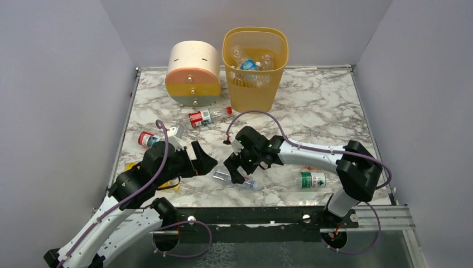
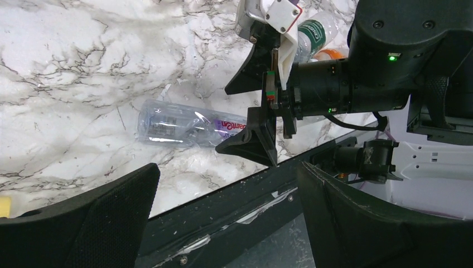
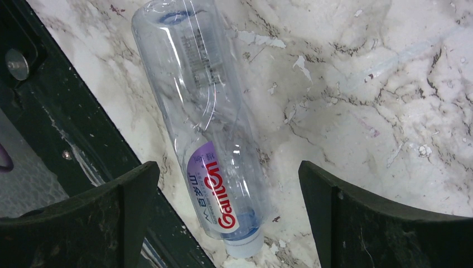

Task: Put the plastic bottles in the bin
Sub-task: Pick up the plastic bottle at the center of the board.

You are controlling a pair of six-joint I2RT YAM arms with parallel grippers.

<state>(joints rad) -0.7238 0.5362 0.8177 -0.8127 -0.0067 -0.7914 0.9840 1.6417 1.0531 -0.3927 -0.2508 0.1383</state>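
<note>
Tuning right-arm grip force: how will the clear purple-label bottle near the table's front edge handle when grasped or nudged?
The clear bottle looks empty, so probably very light. Its thin walls look creased, so a firm squeeze likely buckles them. Lying on its side on smooth marble, it may roll if the open right gripper touches one side first.

Red "Ganten", with dark blue-purple Chinese characters beside it, stands on the purple label point(image 3: 215, 192) of the clear bottle point(image 3: 195, 106) lying between the right claw's point(image 3: 226, 170) spread fingers, near its cap end
</note>
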